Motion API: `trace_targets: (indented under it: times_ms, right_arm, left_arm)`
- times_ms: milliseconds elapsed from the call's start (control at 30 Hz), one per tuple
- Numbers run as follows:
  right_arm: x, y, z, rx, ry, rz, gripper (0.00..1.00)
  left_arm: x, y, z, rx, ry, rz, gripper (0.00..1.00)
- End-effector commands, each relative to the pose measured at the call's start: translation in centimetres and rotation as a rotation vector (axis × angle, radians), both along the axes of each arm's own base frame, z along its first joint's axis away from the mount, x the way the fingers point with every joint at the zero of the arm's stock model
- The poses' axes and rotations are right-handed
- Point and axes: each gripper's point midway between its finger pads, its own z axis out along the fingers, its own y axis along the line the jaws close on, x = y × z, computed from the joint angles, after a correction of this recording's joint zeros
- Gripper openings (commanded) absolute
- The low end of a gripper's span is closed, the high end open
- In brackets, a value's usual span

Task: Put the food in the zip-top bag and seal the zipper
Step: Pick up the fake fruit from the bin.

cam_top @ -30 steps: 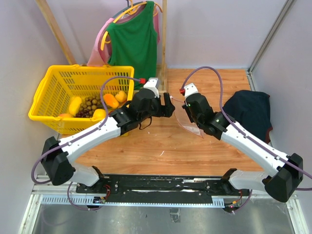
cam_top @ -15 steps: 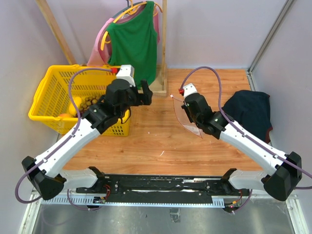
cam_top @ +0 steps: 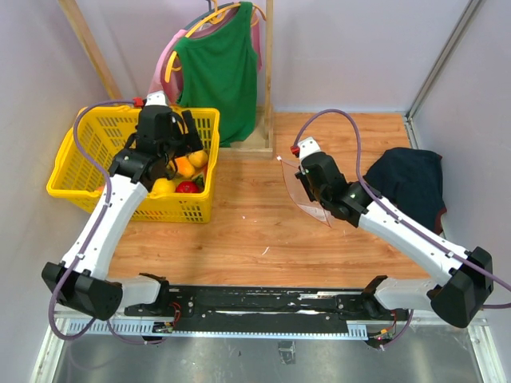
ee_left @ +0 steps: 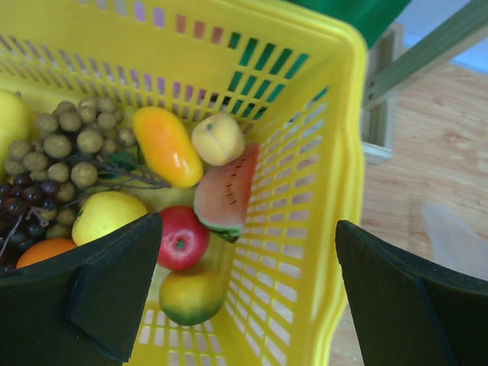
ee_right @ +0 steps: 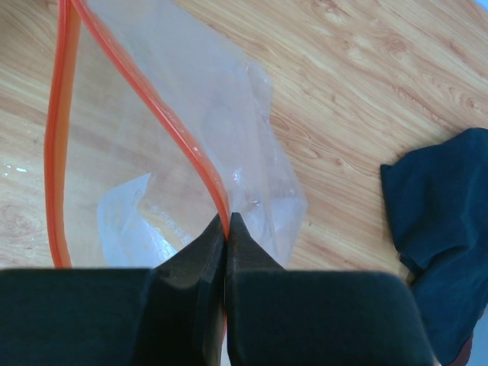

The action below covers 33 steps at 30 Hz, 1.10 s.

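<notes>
The food (ee_left: 183, 238) is a heap of glossy toy pieces inside the yellow basket (ee_left: 328, 152): a red apple, a watermelon wedge (ee_left: 226, 194), an orange-yellow mango (ee_left: 166, 145) and dull grape clusters (ee_left: 69, 137). The left jaws hang over the basket's right-hand part, spread wide and holding nothing. These pieces look hard, light and slick, so a rounded one could probably squirt out of a shallow pinch. A grip across the middle of the apple seems safest, as it lies on top beside the basket's mesh wall (that wall may crowd one finger). The zip-top bag (ee_right: 152, 152) is to the right of the basket, well apart from it, and appears lifted above the wooden tabletop (cam_top: 239, 231) — I cannot tell whether its lower corner touches. It is clear, crinkled film, surely limp and almost weightless. The only firm part is the zipper (ee_right: 49, 152), a thin red-orange strip looping round the gaping mouth. The right jaws are pressed together, pinching that strip partway along one side of the mouth — a sensible hold, since the film alone would likely slide or tear. A navy cloth (cam_top: 411, 179) lies farther from the basket than the bag.
</notes>
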Motion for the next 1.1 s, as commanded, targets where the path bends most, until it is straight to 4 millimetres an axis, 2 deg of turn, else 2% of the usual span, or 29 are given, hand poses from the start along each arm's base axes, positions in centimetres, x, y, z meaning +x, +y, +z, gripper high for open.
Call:
trace_targets:
  times_ms: [0, 167, 400, 767, 1067]
  right_arm:
    - [0.1, 0.5, 0.8, 0.003, -0.008, 0.015, 0.01]
    - [0.1, 0.6, 0.8, 0.004, -0.008, 0.018, 0.01]
    - [0.1, 0.7, 0.5, 0.003, 0.001, 0.025, 0.01]
    - [0.1, 0.9, 0.3, 0.006, 0.003, 0.032, 0.01]
    - [0.0, 0.9, 0.1, 0.006, 0.008, 0.035, 0.01]
  left_arm:
    - [0.3, 1.2, -2.5, -0.020, 0.081, -0.004, 0.99]
    - [0.9, 3.4, -5.1, 0.000, 0.146, 0.031, 0.99]
    - [1.5, 4.6, -9.5, -0.017, 0.247, 0.035, 0.97]
    - [1.1, 4.0, -17.1, -0.021, 0.456, -0.004, 0.89]
    - [0.3, 3.9, -21.6, -0.008, 0.577, -0.025, 0.78]
